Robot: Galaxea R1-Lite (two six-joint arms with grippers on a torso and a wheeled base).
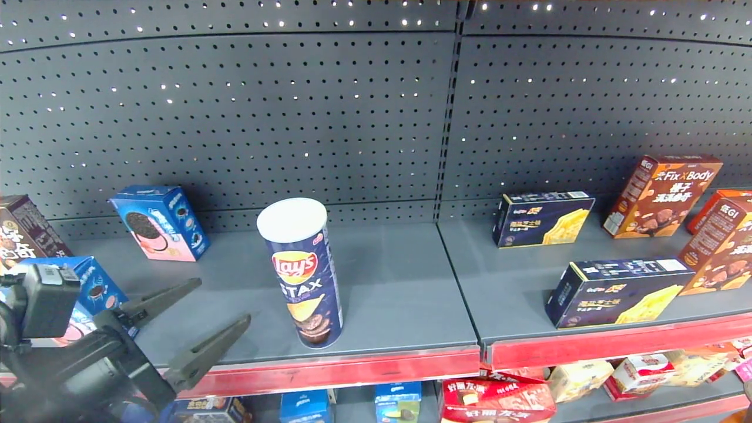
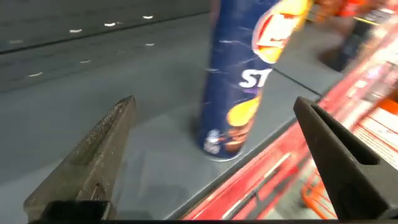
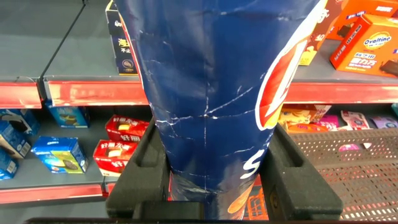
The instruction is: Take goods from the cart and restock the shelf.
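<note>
Left claw [image 1: 222,301] gaped, the upright chips can [image 1: 305,276] just to its right; right claw [image 3: 217,167] pinched a second can [image 3: 211,81].

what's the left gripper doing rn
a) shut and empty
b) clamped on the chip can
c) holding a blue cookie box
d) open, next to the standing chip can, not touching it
d: the left gripper has its fingers spread wide, and the chip can stands upright on the shelf beside it, free of both fingers.
</note>
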